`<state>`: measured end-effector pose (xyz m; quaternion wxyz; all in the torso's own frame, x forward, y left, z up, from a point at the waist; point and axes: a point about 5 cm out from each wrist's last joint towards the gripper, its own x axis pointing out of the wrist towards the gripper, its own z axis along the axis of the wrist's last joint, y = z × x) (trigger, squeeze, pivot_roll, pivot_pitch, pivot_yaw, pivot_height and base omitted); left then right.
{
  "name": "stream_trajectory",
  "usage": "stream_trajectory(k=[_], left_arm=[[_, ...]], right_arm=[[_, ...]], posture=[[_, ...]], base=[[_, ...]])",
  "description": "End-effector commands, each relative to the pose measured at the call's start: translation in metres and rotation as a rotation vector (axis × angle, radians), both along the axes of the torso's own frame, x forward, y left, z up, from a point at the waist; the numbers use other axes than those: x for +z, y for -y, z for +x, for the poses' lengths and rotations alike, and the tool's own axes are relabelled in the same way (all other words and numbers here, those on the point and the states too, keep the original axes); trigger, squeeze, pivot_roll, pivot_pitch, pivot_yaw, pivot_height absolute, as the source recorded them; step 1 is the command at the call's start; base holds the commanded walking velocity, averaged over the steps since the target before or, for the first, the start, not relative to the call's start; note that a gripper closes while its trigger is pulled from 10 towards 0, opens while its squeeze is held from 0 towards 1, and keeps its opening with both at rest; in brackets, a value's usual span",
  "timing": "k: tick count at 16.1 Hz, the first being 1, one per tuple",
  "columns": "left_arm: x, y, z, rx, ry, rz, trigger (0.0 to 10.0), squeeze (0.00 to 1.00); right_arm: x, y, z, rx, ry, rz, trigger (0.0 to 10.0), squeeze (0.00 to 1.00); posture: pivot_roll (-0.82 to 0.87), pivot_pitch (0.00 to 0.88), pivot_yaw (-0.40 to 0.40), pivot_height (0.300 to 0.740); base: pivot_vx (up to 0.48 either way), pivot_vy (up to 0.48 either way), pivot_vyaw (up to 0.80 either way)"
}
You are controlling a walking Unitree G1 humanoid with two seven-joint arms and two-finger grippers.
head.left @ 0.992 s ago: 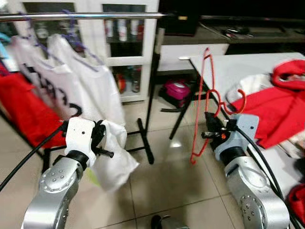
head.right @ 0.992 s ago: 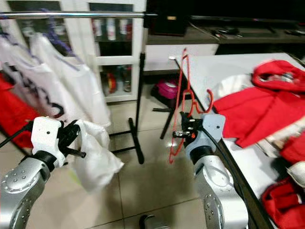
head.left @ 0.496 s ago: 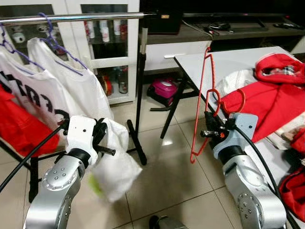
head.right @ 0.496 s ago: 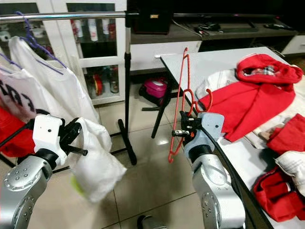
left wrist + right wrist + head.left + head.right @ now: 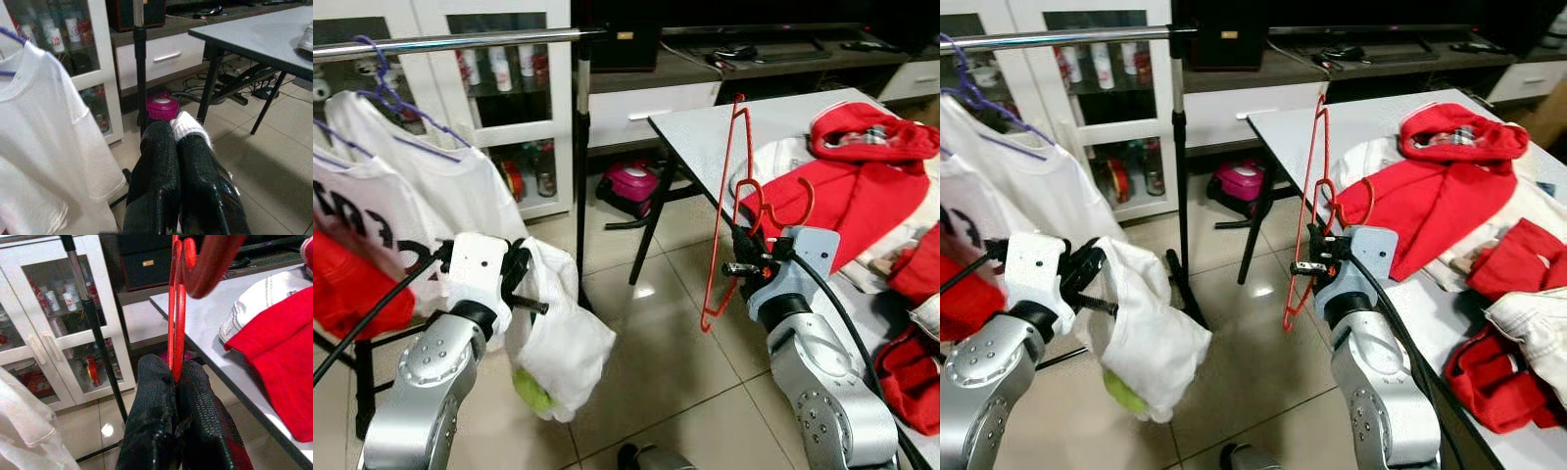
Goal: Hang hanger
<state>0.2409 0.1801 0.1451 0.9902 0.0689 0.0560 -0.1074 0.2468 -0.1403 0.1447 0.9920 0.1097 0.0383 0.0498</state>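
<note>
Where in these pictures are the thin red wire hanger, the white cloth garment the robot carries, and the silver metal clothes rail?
Thin red wire hanger (image 5: 737, 186), left eye view, on its long upright side.
White cloth garment (image 5: 570, 345), left eye view, on its hanging bulk.
Silver metal clothes rail (image 5: 470, 41), left eye view, on the horizontal bar.

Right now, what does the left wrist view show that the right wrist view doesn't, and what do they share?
Left wrist: the left tool shut on a white garment, a hanging white shirt and a pink container on the floor.
Right wrist: the right tool shut on the red hanger, and red clothing on the table.
Both: the rack's black pole and the grey table.
</note>
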Motion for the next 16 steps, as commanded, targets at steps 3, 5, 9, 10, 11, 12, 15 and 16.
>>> stream_trajectory(k=[3, 5, 9, 10, 11, 12, 15, 16], left_arm=[[-0.001, 0.003, 0.002, -0.021, -0.005, 0.006, 10.0, 0.00], [-0.002, 0.005, 0.003, -0.032, -0.006, 0.009, 10.0, 0.00], [-0.002, 0.006, 0.002, -0.036, -0.005, 0.012, 10.0, 0.00], [-0.003, 0.006, 0.002, -0.036, -0.006, 0.013, 10.0, 0.00], [-0.003, 0.006, 0.001, -0.036, -0.006, 0.014, 10.0, 0.00], [-0.003, 0.006, 0.001, -0.035, -0.005, 0.017, 10.0, 0.00], [-0.003, 0.006, 0.000, -0.035, -0.001, 0.001, 10.0, 0.00], [-0.003, 0.007, -0.001, -0.037, 0.004, -0.001, 10.0, 0.00]], right_arm=[[-0.001, 0.009, -0.003, -0.017, -0.001, -0.032, 10.0, 0.00], [-0.004, 0.010, -0.004, -0.014, -0.002, -0.043, 10.0, 0.00], [-0.007, 0.009, -0.006, 0.004, -0.005, -0.054, 10.0, 0.00], [-0.008, 0.010, -0.006, 0.011, -0.005, -0.059, 10.0, 0.00], [-0.008, 0.010, -0.005, 0.013, -0.005, -0.060, 10.0, 0.00], [-0.010, 0.011, -0.004, 0.017, -0.006, -0.063, 10.0, 0.00], [-0.011, 0.012, -0.005, 0.023, -0.007, -0.066, 10.0, 0.00], [-0.012, 0.012, -0.005, 0.023, -0.008, -0.066, 10.0, 0.00]], posture=[[0.00, 0.034, -0.062, 0.740], [0.00, 0.023, -0.064, 0.740], [0.00, 0.015, -0.075, 0.740], [0.00, 0.012, -0.078, 0.740], [0.00, 0.012, -0.080, 0.740], [0.00, 0.010, -0.081, 0.740], [0.01, 0.007, -0.082, 0.740], [0.01, 0.007, -0.082, 0.740]], base=[[0.000, 0.000, -0.80], [0.000, 0.000, -0.80], [0.000, 0.000, -0.80], [0.000, 0.000, -0.80], [0.000, 0.000, -0.80], [0.000, 0.000, -0.80], [0.000, 0.000, -0.80], [0.000, 0.000, -0.80]])
